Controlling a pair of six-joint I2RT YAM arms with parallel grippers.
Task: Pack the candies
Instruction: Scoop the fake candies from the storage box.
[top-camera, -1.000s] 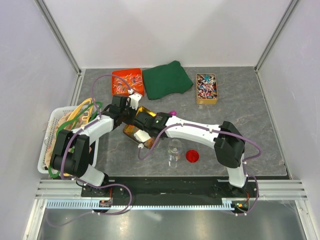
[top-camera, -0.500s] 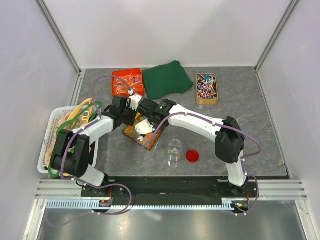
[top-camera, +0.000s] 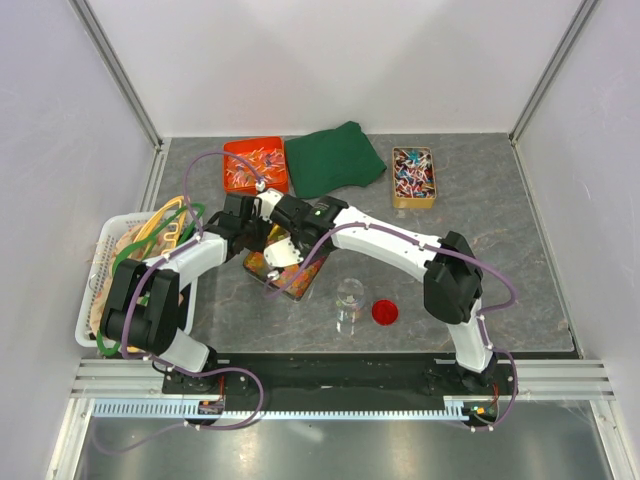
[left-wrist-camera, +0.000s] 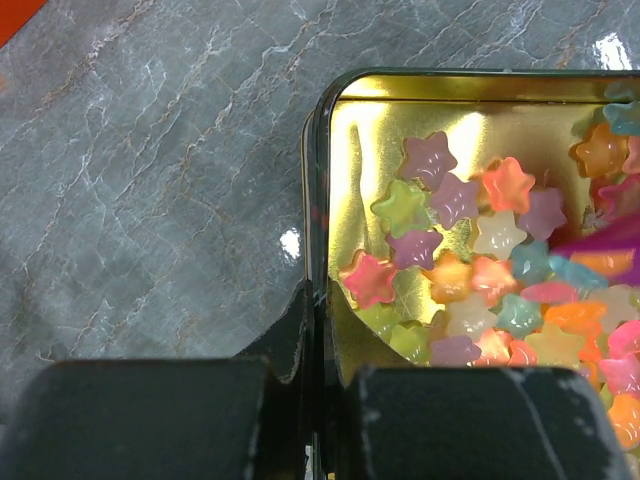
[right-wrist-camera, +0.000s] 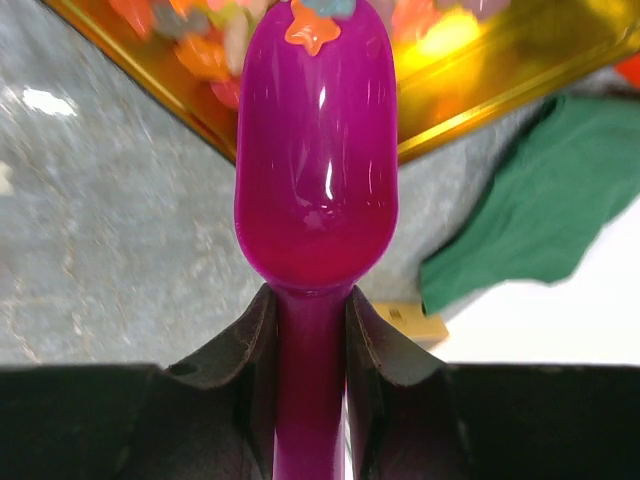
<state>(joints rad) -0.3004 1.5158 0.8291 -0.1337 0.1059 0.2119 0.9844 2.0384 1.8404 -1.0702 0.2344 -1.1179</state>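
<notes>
The candies (left-wrist-camera: 480, 260) are small star-shaped gummies in orange, pink, green and purple. They lie in an open gold tin (left-wrist-camera: 400, 110), which also shows in the top view (top-camera: 303, 276). My left gripper (left-wrist-camera: 322, 300) is shut on the tin's left wall, one finger inside and one outside. It is at the tin's far-left side in the top view (top-camera: 256, 232). My right gripper (right-wrist-camera: 312, 300) is shut on the handle of a magenta spoon (right-wrist-camera: 315, 150). The spoon's bowl points at the tin (right-wrist-camera: 480, 60), with an orange and a blue candy (right-wrist-camera: 312, 25) at its tip. In the top view, the right gripper (top-camera: 283, 248) is over the tin.
A clear glass jar (top-camera: 350, 298) stands right of the tin, with a red lid (top-camera: 385, 312) beside it. At the back are an orange tray of slim sweets (top-camera: 255, 165), a green cloth (top-camera: 335, 158) and a wooden box of twist-wrapped sweets (top-camera: 413, 176). A white basket (top-camera: 100, 290) is at the left edge.
My right arm has turned a little above the tin with the spoon. The tin has shifted and turned slightly. The left gripper stays on the tin's wall.
</notes>
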